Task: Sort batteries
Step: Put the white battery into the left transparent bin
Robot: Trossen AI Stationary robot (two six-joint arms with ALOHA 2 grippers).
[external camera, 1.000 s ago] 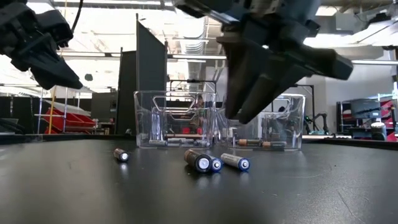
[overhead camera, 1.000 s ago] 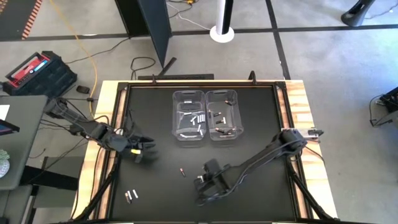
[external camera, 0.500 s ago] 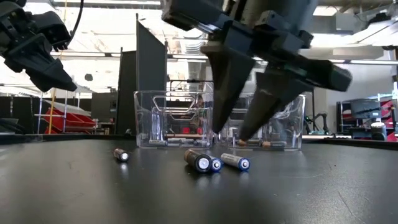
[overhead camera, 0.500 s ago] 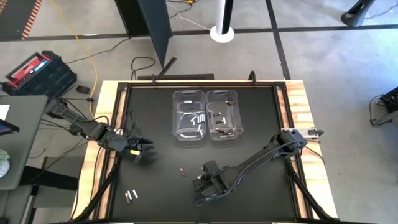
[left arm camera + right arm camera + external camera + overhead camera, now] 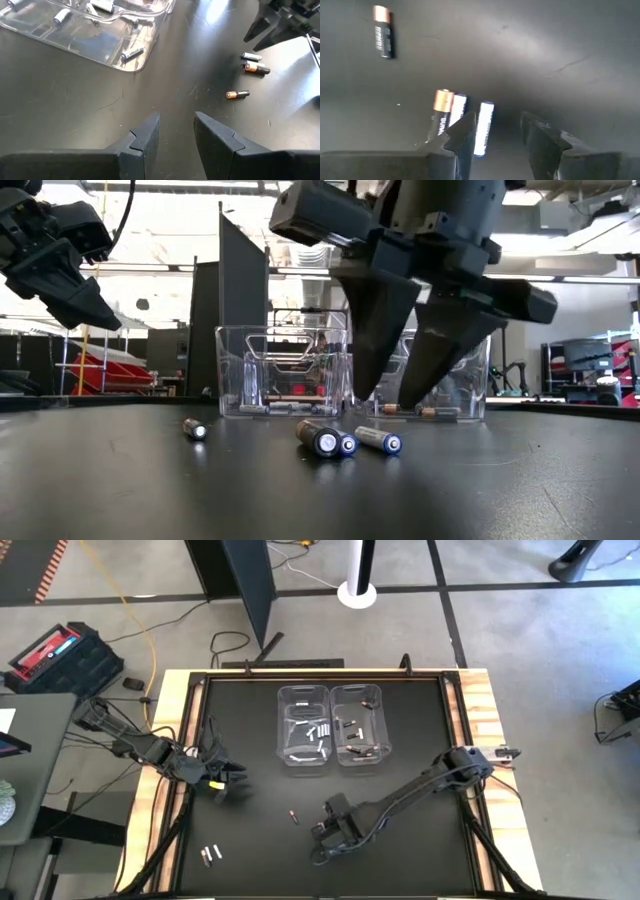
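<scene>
Lowered since before, the right gripper (image 5: 393,385) stands parted and empty over 3 loose batteries (image 5: 456,120): 1 copper-topped black, 2 silvery; left gripper (image 5: 176,131) parted, empty.

The tabletop (image 5: 250,740) under me was matte black with a pale wood border. My right tool (image 5: 495,132) was dark; the batteries (image 5: 455,120) beneath showed black with copper tops, or silvery-white with blue ends.
</scene>
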